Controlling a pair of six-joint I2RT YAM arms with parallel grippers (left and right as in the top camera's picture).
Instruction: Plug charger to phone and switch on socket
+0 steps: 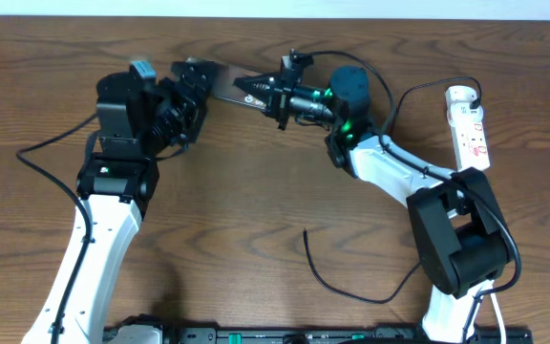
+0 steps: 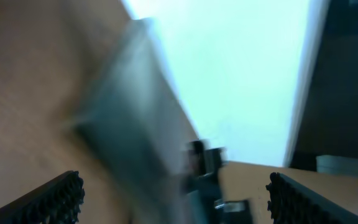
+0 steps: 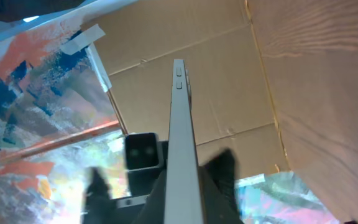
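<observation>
the right tool [image 1: 253, 90] is clamped shut on the phone [image 1: 220, 83], which it holds flat, seemingly off the counter [image 1: 256, 191]. the left tool [image 1: 195, 84] gapes wide at the phone's far end, gripping nothing. i'd close the left squarely before the right releases, leaving the port end free. the charger [image 1: 337, 277] is plugged into the socket, its cable's free end on the counter. no containers in view.

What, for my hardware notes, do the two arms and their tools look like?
The left arm and right arm have white link shells, bulky black joint housings and thin black cables trailing off. The right arm shows green lights. The left tool has black ribbed fingers.
</observation>
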